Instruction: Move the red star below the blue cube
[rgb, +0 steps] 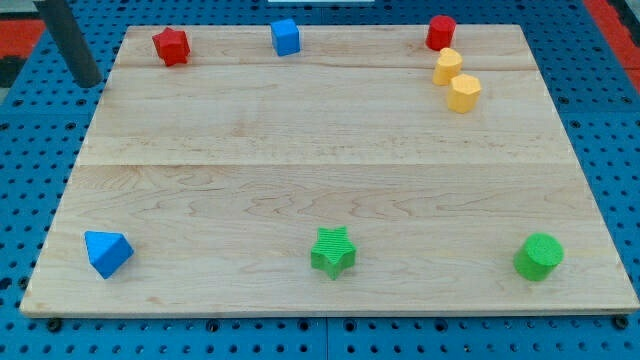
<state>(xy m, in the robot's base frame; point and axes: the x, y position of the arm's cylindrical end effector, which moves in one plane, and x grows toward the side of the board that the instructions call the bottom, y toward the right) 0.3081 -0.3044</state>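
The red star (171, 46) lies near the top left corner of the wooden board (320, 170). The blue cube (285, 37) sits at the board's top edge, to the right of the star and apart from it. My tip (88, 82) is the lower end of the dark rod at the view's top left, just off the board's left edge, to the left of and slightly below the red star, with a gap between them.
A red cylinder (440, 32) and two yellow blocks (447, 66) (464, 93) cluster at the top right. A blue wedge-like block (107, 252), a green star (333, 250) and a green cylinder (539, 257) lie along the bottom.
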